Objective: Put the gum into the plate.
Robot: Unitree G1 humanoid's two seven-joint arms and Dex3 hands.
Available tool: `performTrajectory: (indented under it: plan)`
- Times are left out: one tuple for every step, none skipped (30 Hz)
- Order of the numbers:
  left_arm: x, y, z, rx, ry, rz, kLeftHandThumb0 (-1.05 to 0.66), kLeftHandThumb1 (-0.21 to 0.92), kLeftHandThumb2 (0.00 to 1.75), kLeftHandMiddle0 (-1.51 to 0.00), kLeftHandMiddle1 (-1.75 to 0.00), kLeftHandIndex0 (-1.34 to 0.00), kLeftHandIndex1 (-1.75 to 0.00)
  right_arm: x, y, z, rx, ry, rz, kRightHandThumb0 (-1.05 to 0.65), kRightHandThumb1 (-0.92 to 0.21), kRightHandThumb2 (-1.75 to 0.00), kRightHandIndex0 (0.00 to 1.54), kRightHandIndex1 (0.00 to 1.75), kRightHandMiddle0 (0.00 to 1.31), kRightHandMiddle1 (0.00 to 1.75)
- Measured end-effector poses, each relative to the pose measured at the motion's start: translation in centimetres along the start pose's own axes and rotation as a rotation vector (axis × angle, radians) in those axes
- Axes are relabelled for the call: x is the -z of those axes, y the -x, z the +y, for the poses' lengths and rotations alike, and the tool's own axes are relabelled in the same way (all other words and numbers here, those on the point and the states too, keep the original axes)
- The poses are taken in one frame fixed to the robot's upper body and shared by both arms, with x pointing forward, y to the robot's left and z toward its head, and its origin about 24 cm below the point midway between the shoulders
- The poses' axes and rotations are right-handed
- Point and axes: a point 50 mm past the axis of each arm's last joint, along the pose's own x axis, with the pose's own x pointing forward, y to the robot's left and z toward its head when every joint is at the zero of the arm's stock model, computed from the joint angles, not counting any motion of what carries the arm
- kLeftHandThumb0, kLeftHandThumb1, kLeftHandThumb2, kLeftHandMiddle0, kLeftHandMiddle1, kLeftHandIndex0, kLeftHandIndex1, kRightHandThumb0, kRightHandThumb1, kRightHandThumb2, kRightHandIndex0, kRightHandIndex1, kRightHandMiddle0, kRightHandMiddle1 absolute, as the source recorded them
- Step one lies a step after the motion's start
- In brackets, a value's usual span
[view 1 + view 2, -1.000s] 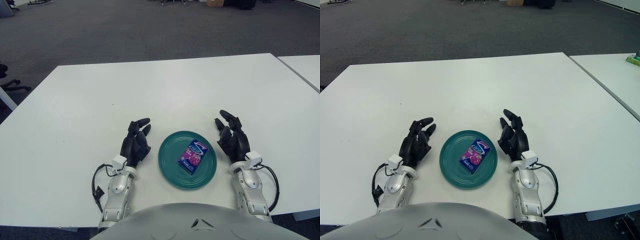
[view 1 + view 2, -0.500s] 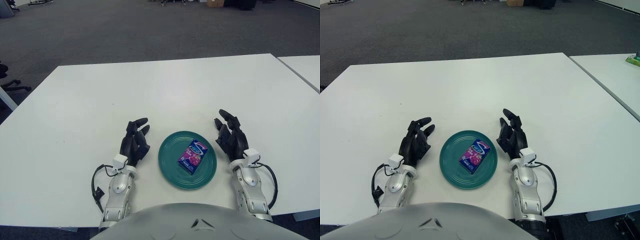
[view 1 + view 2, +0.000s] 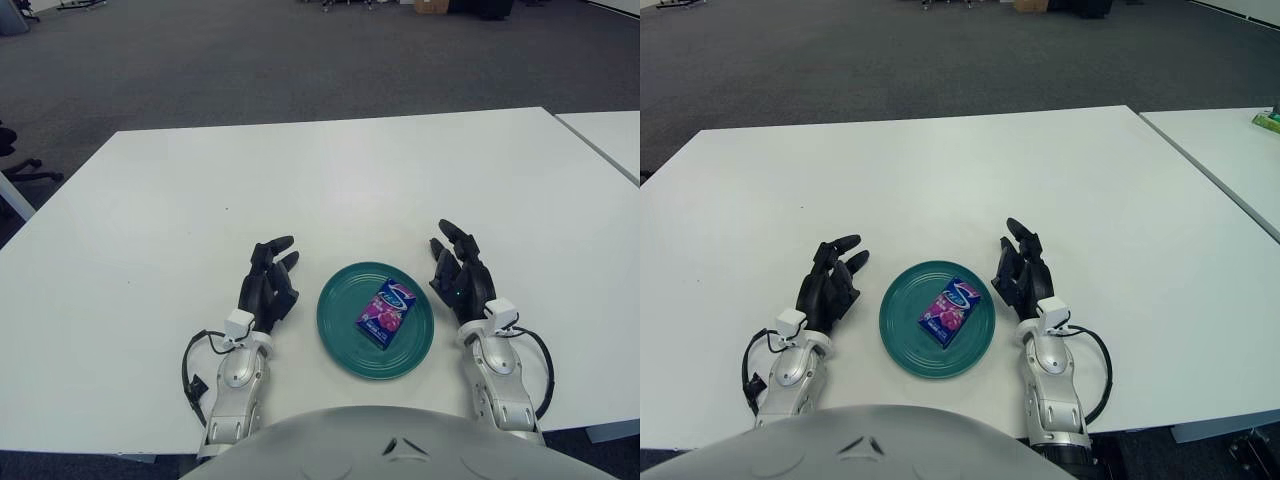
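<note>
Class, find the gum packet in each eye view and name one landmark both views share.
Left eye view: the gum packet lies inside the green plate, right of picture centre.
Right eye view: the same packet lies in the plate, just left of centre.
Shared landmark: the plate, between the left hand and right hand.

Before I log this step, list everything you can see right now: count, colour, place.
gum pack: one, purple and blue, lying inside the plate, right of its centre.
plate: one, teal, on the table's near edge between the two hands.
table: one, white, filling most of the view.
second table: one, white, at far right, with a small green item on it.
floor: grey carpet beyond the tables.
left hand: one, black, left of the plate, holding nothing.
right hand: one, black, right of the plate, holding nothing.
</note>
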Motion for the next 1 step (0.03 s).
performTrajectory:
  plan:
    - [0.00,0.00,0.00,0.000,0.000,0.001,-0.90,0.92,0.96,-0.37,-0.67,-0.20,-1.11,0.03,0.04,-0.01,0.002,0.002,0.003,-0.81,-0.92,-0.91,0.25,0.01,0.00,0.50]
